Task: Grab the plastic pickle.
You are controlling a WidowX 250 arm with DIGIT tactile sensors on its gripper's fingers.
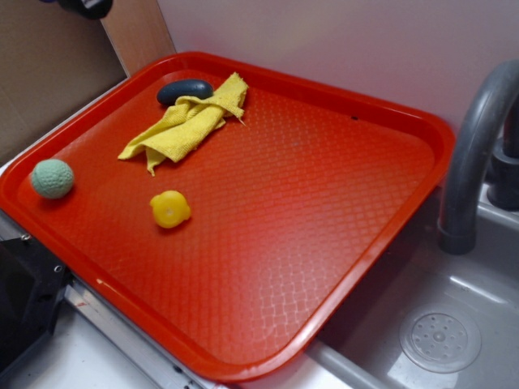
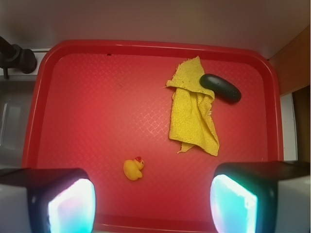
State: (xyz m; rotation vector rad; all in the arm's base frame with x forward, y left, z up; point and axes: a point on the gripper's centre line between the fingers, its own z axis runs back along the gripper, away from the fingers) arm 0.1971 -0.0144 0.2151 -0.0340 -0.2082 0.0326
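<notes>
A red tray point(image 1: 324, 203) with a diamond-textured floor carries everything, and it sits beside a grey sink point(image 1: 454, 324) with a curved grey faucet point(image 1: 474, 154). A crumpled yellow cloth point(image 1: 186, 121) lies near the tray's far rim, toward its far left corner in the exterior view. The plastic pickle point(image 1: 184, 91), dark and glossy, lies on the tray floor just inside that far rim, touching the cloth's edge, with one end slightly overlapped by it. A pale green ball point(image 1: 53, 178) rests against the tray's left rim. A small yellow duck toy point(image 1: 170, 209) lies on its side on open floor, apart from ball and cloth. The hand point(image 2: 150, 204) hovers above the tray's near edge, fingers point(image 2: 68, 206) spread wide, holding nothing.
</notes>
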